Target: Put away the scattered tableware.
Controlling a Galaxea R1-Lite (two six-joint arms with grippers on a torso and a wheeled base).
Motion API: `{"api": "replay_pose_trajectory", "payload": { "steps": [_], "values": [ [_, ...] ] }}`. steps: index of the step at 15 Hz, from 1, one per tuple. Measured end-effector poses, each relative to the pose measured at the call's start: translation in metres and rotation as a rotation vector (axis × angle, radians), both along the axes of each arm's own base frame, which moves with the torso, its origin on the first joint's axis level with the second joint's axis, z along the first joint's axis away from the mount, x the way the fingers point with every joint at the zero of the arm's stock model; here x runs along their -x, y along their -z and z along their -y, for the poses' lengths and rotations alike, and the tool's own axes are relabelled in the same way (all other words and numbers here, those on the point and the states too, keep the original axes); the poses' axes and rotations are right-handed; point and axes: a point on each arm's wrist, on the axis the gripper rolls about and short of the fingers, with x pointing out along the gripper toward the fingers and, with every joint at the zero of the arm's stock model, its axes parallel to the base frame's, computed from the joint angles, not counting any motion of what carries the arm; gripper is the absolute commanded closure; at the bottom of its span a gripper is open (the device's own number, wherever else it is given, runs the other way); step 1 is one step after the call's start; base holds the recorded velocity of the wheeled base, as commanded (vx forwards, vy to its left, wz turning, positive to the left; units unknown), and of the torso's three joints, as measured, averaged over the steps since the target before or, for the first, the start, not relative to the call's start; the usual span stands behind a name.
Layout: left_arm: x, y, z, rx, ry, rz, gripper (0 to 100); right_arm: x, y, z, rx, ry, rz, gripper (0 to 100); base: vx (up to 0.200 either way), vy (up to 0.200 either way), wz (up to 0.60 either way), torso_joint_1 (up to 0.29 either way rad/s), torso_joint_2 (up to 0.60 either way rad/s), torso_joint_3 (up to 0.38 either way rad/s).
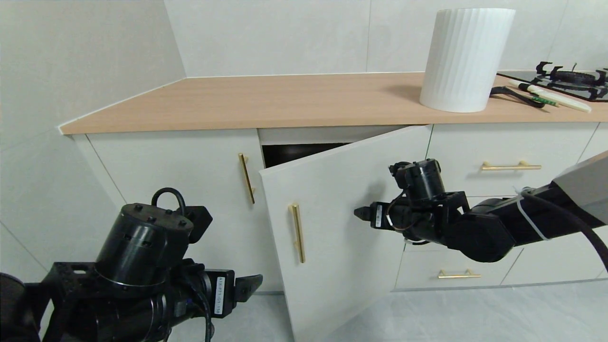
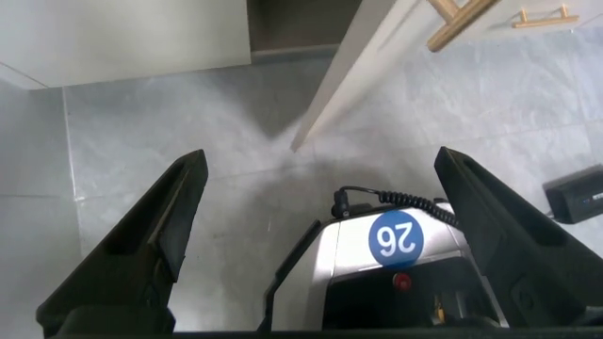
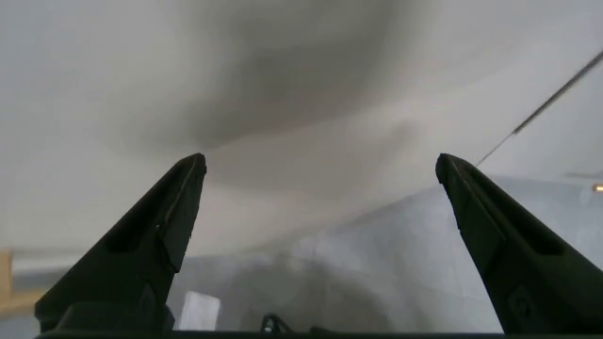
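Scattered utensils [image 1: 551, 96], one with a pale handle and one black, lie on the wooden countertop [image 1: 266, 102] at the far right. Beside them stands a tall white ribbed container [image 1: 465, 59]. Below the counter a white cabinet door [image 1: 342, 228] with a gold handle [image 1: 297, 232] hangs partly open. My right gripper [image 1: 362, 213] sits close to the door's face, right of the handle; its fingers [image 3: 170, 226] are spread apart and hold nothing. My left gripper [image 1: 251, 282] hangs low at the left, open and holding nothing [image 2: 320, 160], over the floor.
A gas hob [image 1: 570, 78] sits at the counter's far right. Closed drawers with gold handles [image 1: 510, 166] lie right of the open door, and a closed door [image 1: 190, 190] to its left. Grey tiled floor [image 2: 226, 141] lies below, with the door's lower edge [image 2: 349, 75] above it.
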Motion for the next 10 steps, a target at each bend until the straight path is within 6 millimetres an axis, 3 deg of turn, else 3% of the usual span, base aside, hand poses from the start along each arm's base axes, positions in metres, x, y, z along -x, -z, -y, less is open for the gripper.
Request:
{"api": "replay_pose_trajectory", "payload": {
  "steps": [10],
  "values": [
    [-0.001,0.001,0.001,-0.004,-0.001,-0.004,0,-0.040,0.001,-0.009,-0.119,0.203,0.114,0,0.000,0.000,0.00,0.000,0.00,0.000]
  ]
}}
